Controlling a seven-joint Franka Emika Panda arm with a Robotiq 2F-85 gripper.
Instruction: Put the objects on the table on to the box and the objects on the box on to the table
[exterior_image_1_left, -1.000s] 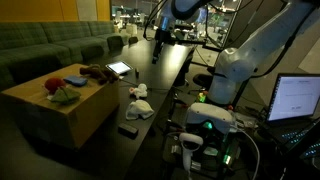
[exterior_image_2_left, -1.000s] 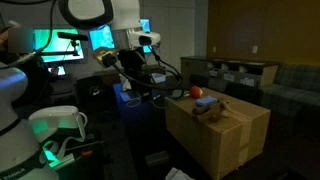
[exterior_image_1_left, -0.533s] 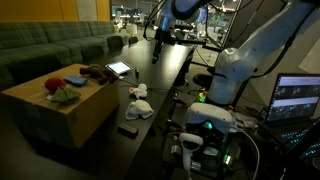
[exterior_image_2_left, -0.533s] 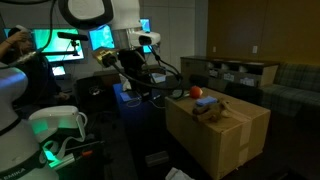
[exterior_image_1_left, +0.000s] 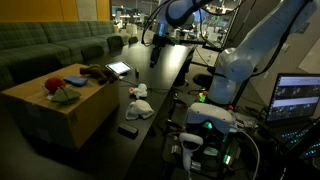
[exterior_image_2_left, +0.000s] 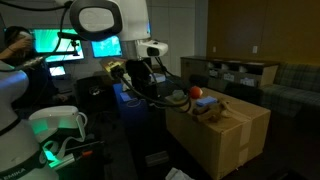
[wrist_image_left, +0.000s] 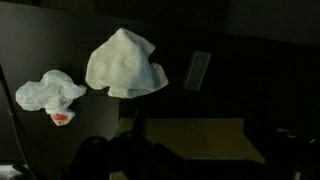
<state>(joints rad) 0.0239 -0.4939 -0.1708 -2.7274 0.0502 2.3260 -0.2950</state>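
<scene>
I'm seeing soft, crumpled, matt cloth in the white cloth pieces (wrist_image_left: 125, 63); the table (wrist_image_left: 60, 40) is showing a smooth black top; the flat black block (wrist_image_left: 197, 70) is looking matt; the box (exterior_image_1_left: 45, 112) is looking plain matt cardboard.

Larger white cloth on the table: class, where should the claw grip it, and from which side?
Pinch the raised folds near the middle of the larger white cloth, coming straight down from above. It lies limp and spread on the black table, so its edges likely give no purchase.
</scene>
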